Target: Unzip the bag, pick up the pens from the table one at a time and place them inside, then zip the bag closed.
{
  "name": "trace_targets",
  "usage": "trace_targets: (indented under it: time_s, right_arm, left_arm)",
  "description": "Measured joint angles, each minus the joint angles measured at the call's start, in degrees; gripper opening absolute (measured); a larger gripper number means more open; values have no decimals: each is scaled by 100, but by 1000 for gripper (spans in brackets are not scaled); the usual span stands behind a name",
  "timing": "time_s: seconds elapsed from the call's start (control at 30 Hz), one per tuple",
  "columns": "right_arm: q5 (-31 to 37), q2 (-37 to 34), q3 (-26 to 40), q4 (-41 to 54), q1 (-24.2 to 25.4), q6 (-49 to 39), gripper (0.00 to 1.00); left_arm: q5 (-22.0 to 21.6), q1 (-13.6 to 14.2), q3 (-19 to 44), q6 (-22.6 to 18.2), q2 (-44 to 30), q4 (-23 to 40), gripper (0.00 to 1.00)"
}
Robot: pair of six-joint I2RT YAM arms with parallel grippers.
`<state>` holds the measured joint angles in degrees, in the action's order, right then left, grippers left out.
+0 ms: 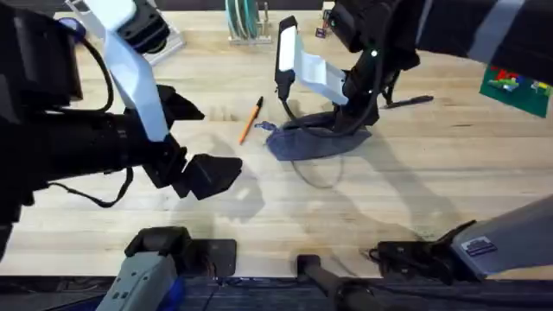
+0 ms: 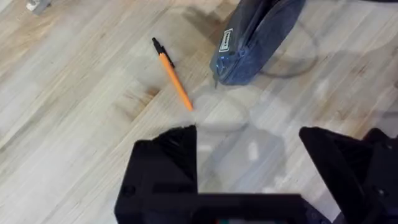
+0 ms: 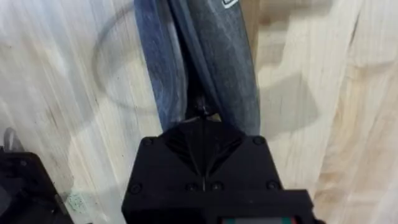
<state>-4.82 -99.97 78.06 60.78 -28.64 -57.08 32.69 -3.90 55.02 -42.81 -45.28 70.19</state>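
Legible text: none. Pencil pouch [image 2: 258, 40]: small white-framed label [image 2: 227, 42] near one end, lettering too small to read. Same label [image 3: 231, 3] partly visible in right wrist view.

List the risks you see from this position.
The right gripper is shut at one end of the bag; with nothing holding the other end, pulling may drag the bag rather than open it. A sliding bag could knock the orange pen lying beside it.
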Motion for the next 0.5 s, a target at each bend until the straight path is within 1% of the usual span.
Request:
trace_targets:
  time_s: [0.23,0.4,0.43,0.47,0.5]
  right_arm:
    - [-59,-293,0,-22,0,0,30]
    - [-77,-356,0,-35,0,-1,31]
    - [-77,-356,0,-35,0,2,42]
    - [-79,-356,0,-33,0,8,96]
    - [-78,-356,0,-33,0,-10,193]
  left_arm:
    - [2,0,0,0,0,0,995]
    - [0,0,0,0,0,0,995]
    - [0,0,0,0,0,0,995]
    - [0,0,0,0,0,0,995]
    - [1,0,0,0,1,0,995]
